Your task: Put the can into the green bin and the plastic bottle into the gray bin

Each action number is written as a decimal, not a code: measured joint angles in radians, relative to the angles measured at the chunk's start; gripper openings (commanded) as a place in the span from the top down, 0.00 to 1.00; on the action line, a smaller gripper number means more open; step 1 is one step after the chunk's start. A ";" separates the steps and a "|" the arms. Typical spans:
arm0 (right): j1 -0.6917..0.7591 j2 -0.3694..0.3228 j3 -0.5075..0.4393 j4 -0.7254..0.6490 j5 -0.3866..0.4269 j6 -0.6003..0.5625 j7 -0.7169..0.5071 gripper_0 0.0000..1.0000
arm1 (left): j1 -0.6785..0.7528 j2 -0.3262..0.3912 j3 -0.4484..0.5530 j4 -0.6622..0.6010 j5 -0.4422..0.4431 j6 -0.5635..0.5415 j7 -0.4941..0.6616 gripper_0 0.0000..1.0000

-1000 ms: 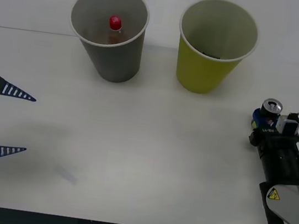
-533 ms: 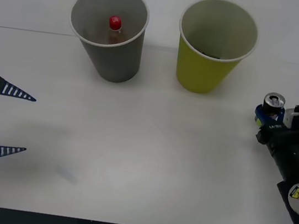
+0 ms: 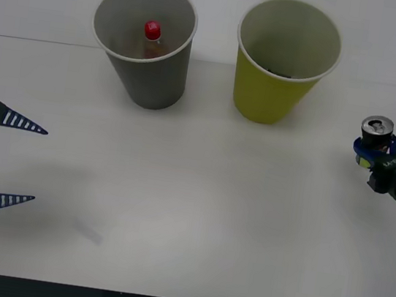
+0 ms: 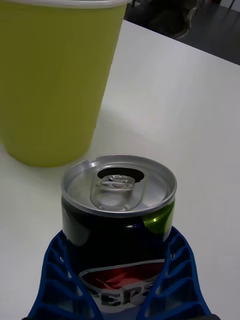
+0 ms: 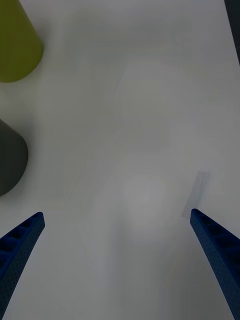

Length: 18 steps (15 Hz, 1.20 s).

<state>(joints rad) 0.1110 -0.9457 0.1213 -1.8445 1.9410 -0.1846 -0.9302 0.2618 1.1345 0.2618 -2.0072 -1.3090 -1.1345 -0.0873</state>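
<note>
My right gripper (image 3: 372,149) is shut on the can (image 3: 375,134), a dark can with a silver top, held upright at the table's right edge, to the right of the green bin (image 3: 284,57). The right wrist view shows the can (image 4: 119,215) between the blue fingers (image 4: 60,280) with the green bin (image 4: 52,80) close behind it. The plastic bottle (image 3: 151,38), red-capped, stands inside the gray bin (image 3: 145,41) at the back left. My left gripper (image 3: 8,159) rests open at the left edge, nothing between its fingers (image 5: 20,240).
The white table (image 3: 197,207) stretches bare between the bins and its front edge. A faint smudge (image 3: 88,231) marks the surface near the left gripper. Both bins stand side by side at the back.
My right arm has moved to the right and slightly farther back, carrying the can with it and lifting it. The left arm has stayed still.
</note>
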 measured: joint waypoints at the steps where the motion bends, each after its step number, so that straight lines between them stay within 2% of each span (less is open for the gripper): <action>1: 0.022 0.000 -0.040 -0.036 -0.005 -0.052 -0.004 1.00 | 0.000 0.000 0.000 0.000 0.000 0.000 0.000 0.00; 4: 0.070 0.023 -0.168 -0.121 -0.032 -0.217 -0.048 1.00 | 0.000 0.000 0.000 0.000 0.000 0.000 0.000 0.00; 7: 0.076 0.079 -0.331 -0.197 -0.120 -0.470 -0.139 1.00 | 0.000 0.000 0.000 0.000 0.000 0.000 0.000 0.00; 11: 0.044 0.114 -0.498 -0.310 -0.126 -0.762 -0.346 1.00 | 0.000 0.000 0.000 0.000 0.000 0.000 0.000 0.00; 14: -0.046 0.115 -0.574 -0.352 -0.130 -0.960 -0.440 1.00 | 0.000 0.000 0.000 0.000 0.000 0.000 0.000 0.00; 18: -0.206 0.098 -0.601 -0.327 -0.127 -1.147 -0.444 1.00 | 0.000 0.000 0.000 0.000 0.000 0.000 0.000 0.00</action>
<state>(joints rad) -0.0946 -0.8478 -0.4793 -2.1715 1.8138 -1.3315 -1.3744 0.2618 1.1345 0.2618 -2.0071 -1.3090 -1.1345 -0.0873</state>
